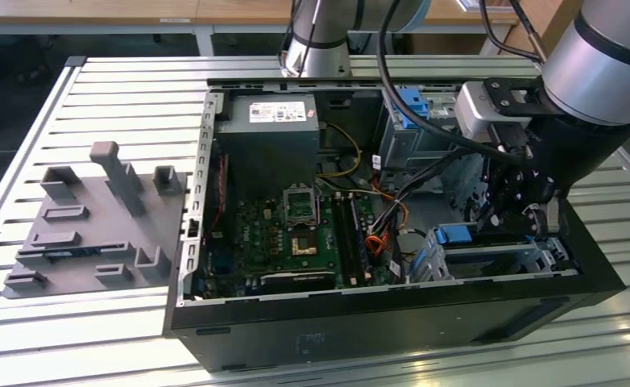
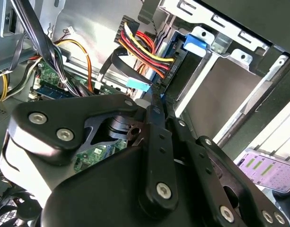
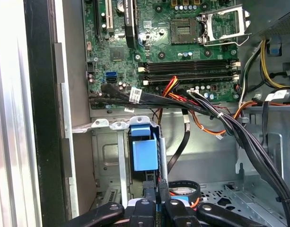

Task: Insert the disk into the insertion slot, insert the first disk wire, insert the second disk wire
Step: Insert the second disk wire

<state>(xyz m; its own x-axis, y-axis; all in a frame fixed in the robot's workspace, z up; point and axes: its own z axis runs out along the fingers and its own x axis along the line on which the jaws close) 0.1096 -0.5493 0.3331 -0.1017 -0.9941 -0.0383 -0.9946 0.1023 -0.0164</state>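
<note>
The disk sits in the insertion slot [image 1: 546,251], the low silver cage at the case's corner on the exterior view's right; its blue carrier [image 1: 455,235] [image 3: 145,153] [image 2: 197,42] sticks out. My gripper [image 1: 521,216] [image 2: 158,98] [image 3: 157,204] hangs low inside the case at the disk's connector edge, fingers pressed together. A black connector with red, yellow and black wires [image 2: 149,54] sits at that edge. Just beside my fingertips lies a teal connector [image 2: 137,84] on a flat black cable. I cannot tell whether anything is pinched between the fingers.
The open black computer case [image 1: 401,322] lies on a slatted table. The motherboard [image 3: 182,42] and a thick cable bundle [image 3: 206,109] crowd the space beside the cage. A taller bay with a blue latch [image 1: 412,101] stands behind. A grey fixture plate [image 1: 89,226] lies at the exterior view's left.
</note>
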